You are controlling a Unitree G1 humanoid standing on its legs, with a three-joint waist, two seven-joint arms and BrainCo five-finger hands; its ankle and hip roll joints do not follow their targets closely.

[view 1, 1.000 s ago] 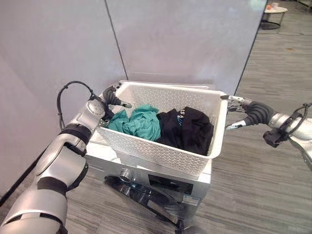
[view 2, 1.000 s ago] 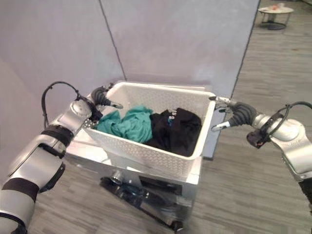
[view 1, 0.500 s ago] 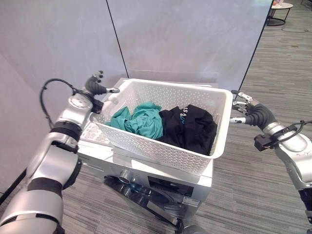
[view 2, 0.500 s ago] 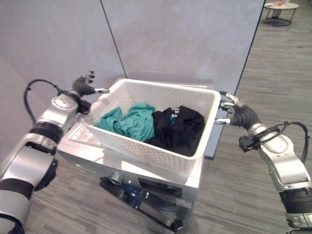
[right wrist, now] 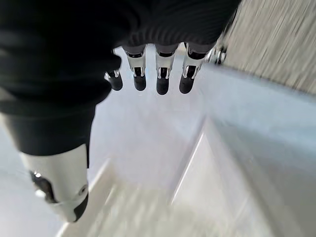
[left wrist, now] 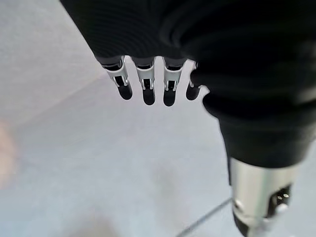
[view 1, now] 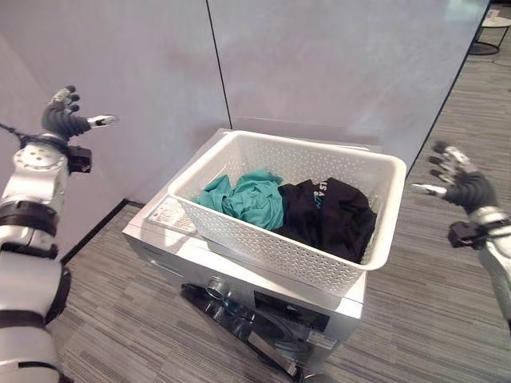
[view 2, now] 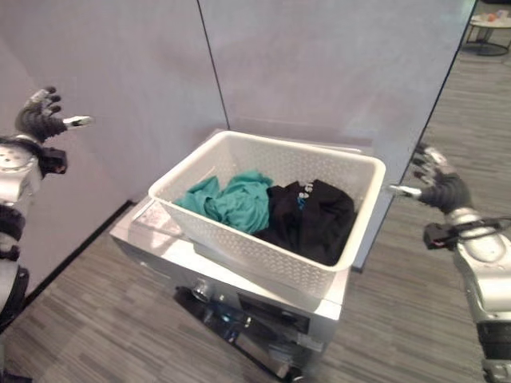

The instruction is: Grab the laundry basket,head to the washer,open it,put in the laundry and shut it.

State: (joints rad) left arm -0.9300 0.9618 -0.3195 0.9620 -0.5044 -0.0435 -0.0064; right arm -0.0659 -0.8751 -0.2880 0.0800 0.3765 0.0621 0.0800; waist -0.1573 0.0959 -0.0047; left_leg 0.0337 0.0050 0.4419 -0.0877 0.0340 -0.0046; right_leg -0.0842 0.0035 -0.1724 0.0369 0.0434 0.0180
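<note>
- Left eye view, far left: the left hand (view 1: pixel 64 114) is raised in front of the grey partition wall (view 1: pixel 144 88), fingers relaxed and spread, thumb pointing right, holding nothing.
- Left wrist view shows that hand's fingers (left wrist: pixel 144 89) in a straight row with the thumb apart, only pale wall past them.
- Centre: the white laundry basket (view 1: pixel 263 251) sits on top of the silver washer (view 1: pixel 184 263), well apart from the left hand but close to the right thumb.
- Inside the basket, a teal garment (view 1: pixel 251 199) lies on the left, touching a black garment (view 1: pixel 331 215) on the right.
- Below the basket, the washer's front carries a knob (view 1: pixel 215 287), and its door (view 1: pixel 271 339) hangs open toward the grey wood-look floor (view 1: pixel 128 319).
- Right: the right hand (view 1: pixel 459 185) hovers just beyond the basket's right rim, fingers loosely spread, empty.
- Right wrist view shows its fingers (right wrist: pixel 160 79) straight, thumb apart, over a pale blurred surface.
- Far right corner, right eye view: a small round table (view 2: pixel 491 28) stands far off.
</note>
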